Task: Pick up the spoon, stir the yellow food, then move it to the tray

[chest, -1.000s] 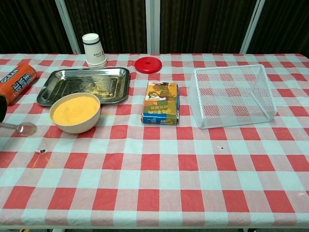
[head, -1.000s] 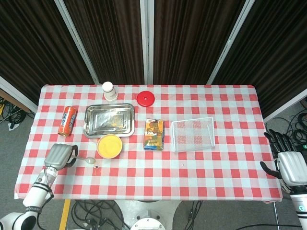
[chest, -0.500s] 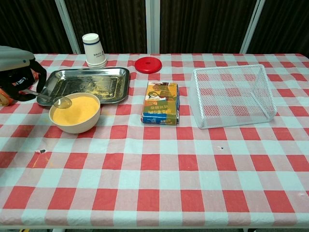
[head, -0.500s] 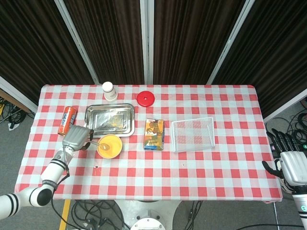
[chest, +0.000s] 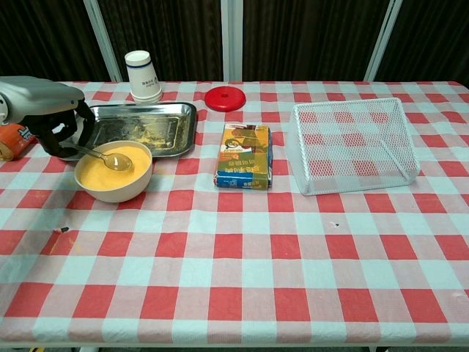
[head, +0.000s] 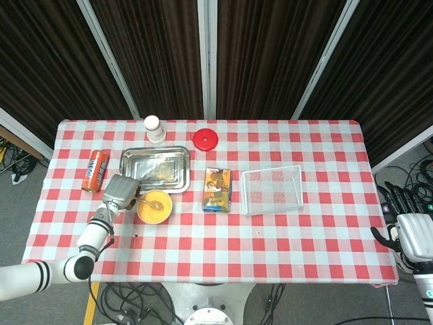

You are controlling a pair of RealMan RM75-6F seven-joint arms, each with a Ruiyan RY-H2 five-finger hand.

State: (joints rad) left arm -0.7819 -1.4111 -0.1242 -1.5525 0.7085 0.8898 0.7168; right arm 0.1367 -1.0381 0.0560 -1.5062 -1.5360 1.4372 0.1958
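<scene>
The left hand gripped the spoon by its handle, fingers curled around it, and hung just beside the bowl on its left edge. The spoon's scoop sat in the yellow food, tilted down from the hand. In the head view the same hand lay between the bowl and the orange can, close below the tray's front left corner.

The metal tray stood directly behind the bowl, nearly touching it (yellow smears showed on its floor). A white paper cup stood upside down behind the tray, and a red round lid lay to the right of the cup.

A printed carton lay flat near the table's middle. A white wire basket rested on the checked cloth to the carton's right, apart from it.

The right hand hovered off the table's right edge, well apart from everything; fingers spread, holding nothing.
</scene>
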